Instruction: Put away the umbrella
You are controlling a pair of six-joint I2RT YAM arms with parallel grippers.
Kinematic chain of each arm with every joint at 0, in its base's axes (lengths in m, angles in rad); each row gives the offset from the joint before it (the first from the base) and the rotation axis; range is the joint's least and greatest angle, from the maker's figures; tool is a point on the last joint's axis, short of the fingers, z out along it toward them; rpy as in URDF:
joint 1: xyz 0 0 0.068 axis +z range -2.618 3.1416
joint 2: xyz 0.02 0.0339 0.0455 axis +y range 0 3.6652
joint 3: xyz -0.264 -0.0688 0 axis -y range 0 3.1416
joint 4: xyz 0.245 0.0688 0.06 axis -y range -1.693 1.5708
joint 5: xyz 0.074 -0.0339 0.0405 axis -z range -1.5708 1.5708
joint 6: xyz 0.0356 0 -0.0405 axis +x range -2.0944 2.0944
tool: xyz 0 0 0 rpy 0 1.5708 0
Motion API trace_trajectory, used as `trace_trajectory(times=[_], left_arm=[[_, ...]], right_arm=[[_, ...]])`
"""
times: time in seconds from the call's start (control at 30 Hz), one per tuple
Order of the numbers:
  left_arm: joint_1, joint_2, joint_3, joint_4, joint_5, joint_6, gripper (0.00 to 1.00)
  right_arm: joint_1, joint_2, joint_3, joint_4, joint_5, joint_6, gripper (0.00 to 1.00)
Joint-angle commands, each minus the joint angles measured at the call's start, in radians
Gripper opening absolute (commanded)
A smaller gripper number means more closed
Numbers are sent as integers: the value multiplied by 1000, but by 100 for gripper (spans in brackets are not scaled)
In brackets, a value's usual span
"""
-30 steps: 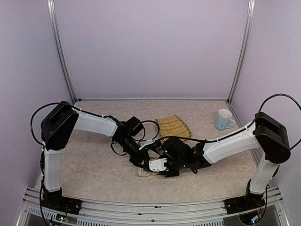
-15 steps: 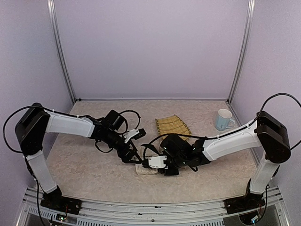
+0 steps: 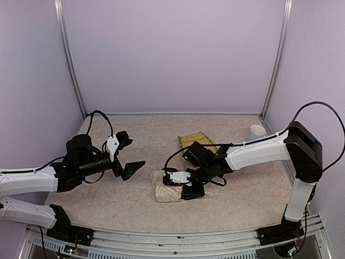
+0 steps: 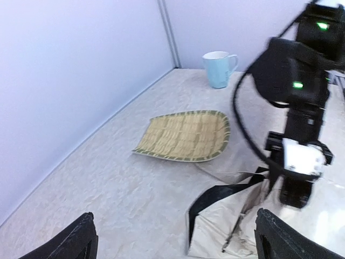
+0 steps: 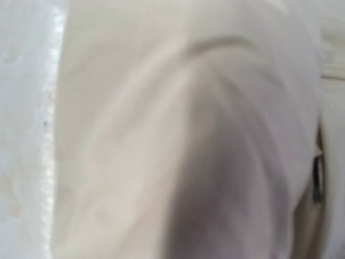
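— What's raised well above the table (image 3: 108, 210)?

— The left tool (image 3: 129, 155), over the left side. Its jaws stand wide apart with nothing between them; the left wrist view shows both black fingertips (image 4: 81, 240) with bare table in the gap.

— And the umbrella (image 3: 166, 187)?

— It lies around the middle of the table, a little toward the near edge, as a crumpled cream heap. The left wrist view shows a dark line and a black band across the fabric (image 4: 215, 229).

— The right tool (image 3: 190, 189)?

— Down on the right part of that heap, touching the fabric. Its wrist view is filled with blurred cream cloth (image 5: 161, 108), so I cannot tell whether the jaws grip it or only press on it.

— Farther back?

— A woven straw tray (image 3: 197, 141) lies flat just beyond the umbrella, partly under the right arm. A pale blue mug (image 3: 256, 131) stands upright near the far right corner, well apart from the tray.
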Motion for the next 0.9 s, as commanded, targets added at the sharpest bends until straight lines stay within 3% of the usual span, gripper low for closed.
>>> trace_trajectory(times=[0.0, 0.27, 0.63, 0.87], left_arm=[[-96, 12, -24, 56, 90, 154, 99], [-257, 260, 146, -231, -36, 343, 94], [-309, 642, 393, -374, -106, 435, 86], [-308, 791, 501, -541, -128, 405, 58]], right_arm=[[-72, 132, 17, -285, -253, 71, 18], [-161, 268, 70, -369, -400, 84, 17], [-190, 347, 137, -380, -412, 67, 19], [-203, 295, 139, -321, -408, 87, 31]])
